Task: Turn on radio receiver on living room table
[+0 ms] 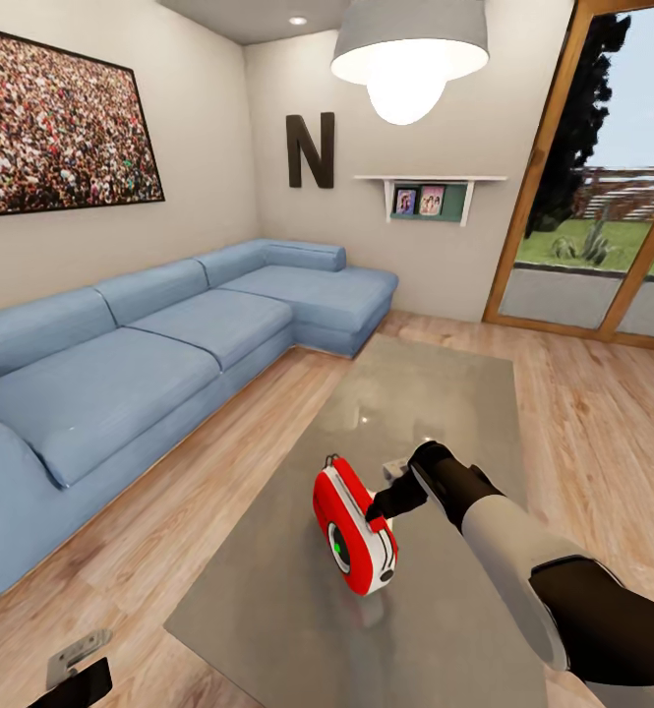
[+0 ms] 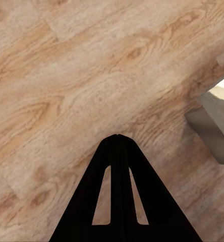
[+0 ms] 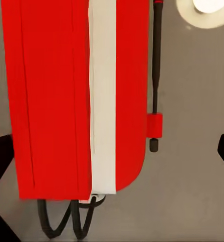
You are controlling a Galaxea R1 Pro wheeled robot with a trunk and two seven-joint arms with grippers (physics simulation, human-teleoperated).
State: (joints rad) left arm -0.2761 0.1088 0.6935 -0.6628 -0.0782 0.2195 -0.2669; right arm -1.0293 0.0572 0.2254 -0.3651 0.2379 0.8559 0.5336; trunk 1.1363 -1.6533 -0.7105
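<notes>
The red radio receiver (image 1: 354, 531) with its white edge band stands on edge on the glossy grey table (image 1: 445, 413), near the table's front half, and a small green spot shows on its round dial. My right gripper (image 1: 386, 489) reaches it from the right, one dark fingertip (image 1: 374, 511) against its upper edge. In the right wrist view the radio (image 3: 51, 101) lies close below, its thin antenna (image 3: 155, 75) alongside, and the fingers stand wide apart at both borders: open. Down at the front left, my left gripper (image 1: 81, 678) hangs shut over the wood floor (image 2: 66, 75).
A blue corner sofa (image 1: 149, 354) runs along the left wall beside the table. A white pendant lamp (image 1: 405, 59) hangs above, mirrored in the tabletop (image 3: 192, 191). Wood-framed glass doors (image 1: 602, 197) stand at the right. Plank floor (image 1: 199, 492) separates sofa and table.
</notes>
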